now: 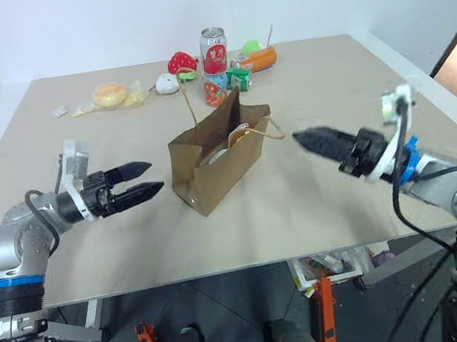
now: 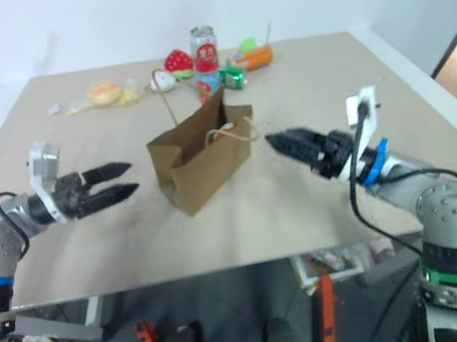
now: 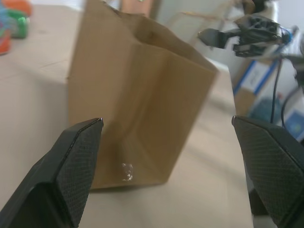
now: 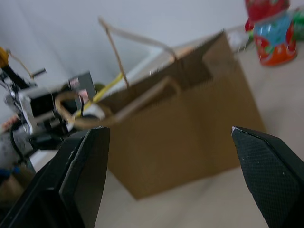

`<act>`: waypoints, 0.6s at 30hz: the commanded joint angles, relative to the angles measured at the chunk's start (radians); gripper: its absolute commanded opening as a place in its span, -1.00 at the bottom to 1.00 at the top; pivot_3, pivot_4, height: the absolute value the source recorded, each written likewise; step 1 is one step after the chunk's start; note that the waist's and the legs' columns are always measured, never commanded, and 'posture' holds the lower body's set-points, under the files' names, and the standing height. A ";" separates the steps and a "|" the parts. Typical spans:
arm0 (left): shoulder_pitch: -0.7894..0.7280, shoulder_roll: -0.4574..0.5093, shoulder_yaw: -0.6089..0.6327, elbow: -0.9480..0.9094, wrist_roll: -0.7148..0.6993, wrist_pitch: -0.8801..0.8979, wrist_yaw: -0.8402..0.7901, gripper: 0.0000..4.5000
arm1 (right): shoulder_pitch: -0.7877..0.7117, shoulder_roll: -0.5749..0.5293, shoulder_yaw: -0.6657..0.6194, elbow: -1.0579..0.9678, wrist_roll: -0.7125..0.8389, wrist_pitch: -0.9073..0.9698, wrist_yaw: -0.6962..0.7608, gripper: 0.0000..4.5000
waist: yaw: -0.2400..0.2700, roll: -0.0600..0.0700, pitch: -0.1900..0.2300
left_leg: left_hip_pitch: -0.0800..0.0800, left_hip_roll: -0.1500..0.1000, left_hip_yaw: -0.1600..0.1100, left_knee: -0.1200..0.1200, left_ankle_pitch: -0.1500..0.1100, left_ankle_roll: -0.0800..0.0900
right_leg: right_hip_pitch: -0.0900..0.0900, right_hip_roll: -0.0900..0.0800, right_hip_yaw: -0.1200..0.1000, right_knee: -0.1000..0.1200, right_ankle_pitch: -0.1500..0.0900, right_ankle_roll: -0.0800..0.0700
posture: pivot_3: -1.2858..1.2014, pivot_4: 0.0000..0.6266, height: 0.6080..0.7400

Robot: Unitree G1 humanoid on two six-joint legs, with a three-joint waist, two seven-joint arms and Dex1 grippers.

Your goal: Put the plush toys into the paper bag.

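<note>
**Two open grippers flank the standing bag**

One broad table [image 1: 319,209] carries everything. Near its middle stands the bag [image 1: 218,160], upright, mouth open to the top, one cord handle rising above the rim and the other drooping over the side that faces the right gripper. Something pale shows inside the bag's mouth; what it is cannot be told, and toys can be made out elsewhere on the table.

The left gripper [image 1: 146,178] hangs level to the left of the bag, pointing at it, near but apart from it. Its jaws are released, spread with nothing between them. The right gripper [image 1: 307,139] hangs level to the right of the bag, also pointing at it, its tip close to the drooping handle without touching. Its jaws stand apart and empty as well.

Behind the bag, toward the table's far edge, stands a can [image 1: 213,51], with a strawberry toy [image 1: 182,62] and a small white toy [image 1: 167,83] just left of it. Farther left of those lies a yellow wrapped packet [image 1: 110,95].
</note>
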 commanded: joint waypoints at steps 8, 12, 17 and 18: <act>-0.012 -0.018 -0.028 -0.032 0.082 -0.220 -0.093 1.00 | 0.022 -0.029 0.227 -0.122 -0.204 -0.121 0.108 0.17 | -0.001 0.000 0.000 | 0.001 0.001 0.001 0.001 0.000 0.000 | 0.000 -0.001 0.000 0.000 0.000 0.000 | 0.03 -0.52 1.00; -0.016 -0.012 0.003 -0.003 0.072 -0.211 -0.063 1.00 | -0.009 -0.001 0.269 -0.103 -0.243 -0.144 0.114 -0.51 | -0.001 0.000 0.000 | 0.000 0.001 0.001 0.001 0.000 0.000 | -0.001 0.000 0.000 0.000 0.000 0.001 | 0.03 -0.52 1.00; -0.004 -0.010 0.014 0.009 0.079 -0.217 -0.044 1.00 | -0.041 0.025 0.307 -0.086 -0.277 -0.162 0.126 -0.99 | -0.001 0.000 0.000 | 0.000 0.001 0.001 0.001 0.000 0.000 | -0.001 0.000 0.000 0.000 -0.001 0.002 | 0.03 -0.52 1.00; -0.001 -0.016 0.009 0.010 0.084 -0.222 -0.041 1.00 | -0.053 0.035 0.323 -0.074 -0.292 -0.169 0.124 -0.99 | -0.001 0.000 0.000 | 0.000 0.001 0.001 0.001 0.000 0.000 | -0.001 0.000 0.000 0.000 -0.001 0.002 | 0.03 -0.52 1.00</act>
